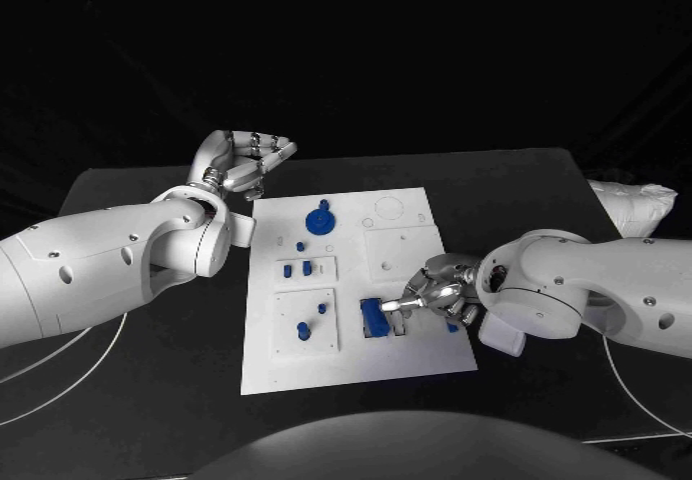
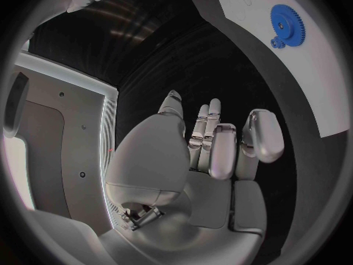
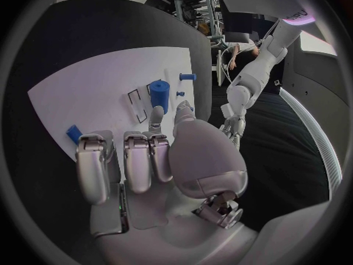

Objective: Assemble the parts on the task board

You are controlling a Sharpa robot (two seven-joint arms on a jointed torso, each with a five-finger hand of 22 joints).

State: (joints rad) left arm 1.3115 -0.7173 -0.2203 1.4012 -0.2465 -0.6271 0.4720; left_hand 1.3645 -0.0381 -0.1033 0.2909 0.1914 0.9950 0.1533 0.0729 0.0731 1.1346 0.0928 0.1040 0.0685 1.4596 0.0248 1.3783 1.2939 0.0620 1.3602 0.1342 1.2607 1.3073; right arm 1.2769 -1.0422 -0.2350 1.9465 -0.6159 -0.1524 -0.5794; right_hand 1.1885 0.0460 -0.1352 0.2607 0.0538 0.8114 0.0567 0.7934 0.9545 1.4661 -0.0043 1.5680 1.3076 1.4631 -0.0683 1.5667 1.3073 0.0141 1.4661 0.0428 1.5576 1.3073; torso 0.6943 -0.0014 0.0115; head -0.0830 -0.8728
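The task board point(image 1: 404, 355) lies under the right hand point(image 1: 433, 292), fingers curled empty; left hand point(image 1: 248, 160) also empty, but off the board.

A robotics lab — black table point(image 1: 534, 190), metal rig frames point(image 3: 197, 9).

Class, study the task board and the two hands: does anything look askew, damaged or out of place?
Nothing stands out. The task board lies flat and whole on the table, with the blue gear and small blue parts on it. The right hand is over the blue block; the left hand is off the board.
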